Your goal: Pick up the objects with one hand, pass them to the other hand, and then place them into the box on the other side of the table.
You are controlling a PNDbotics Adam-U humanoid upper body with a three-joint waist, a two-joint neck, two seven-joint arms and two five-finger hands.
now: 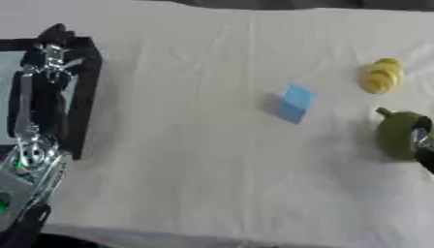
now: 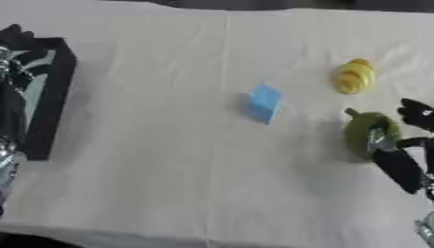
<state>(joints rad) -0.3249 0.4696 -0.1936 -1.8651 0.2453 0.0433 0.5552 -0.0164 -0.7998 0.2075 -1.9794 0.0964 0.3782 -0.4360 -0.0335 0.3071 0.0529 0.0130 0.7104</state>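
My right hand (image 2: 398,145) has its black fingers (image 2: 398,169) spread beside the dull green rounded fruit-shaped toy (image 2: 366,133) with its short stem, at the right side of the white cloth-covered tabletop (image 2: 186,184). I judge it light, smooth and stiff, so I would take it across its broad middle, not the stem. Just beyond lies a yellow ridged toy (image 2: 354,76); a pale blue block (image 2: 265,103) sits mid-tabletop. My left hand (image 1: 53,41) hangs over the black-rimmed box (image 1: 85,97); its fingers I cannot tell.
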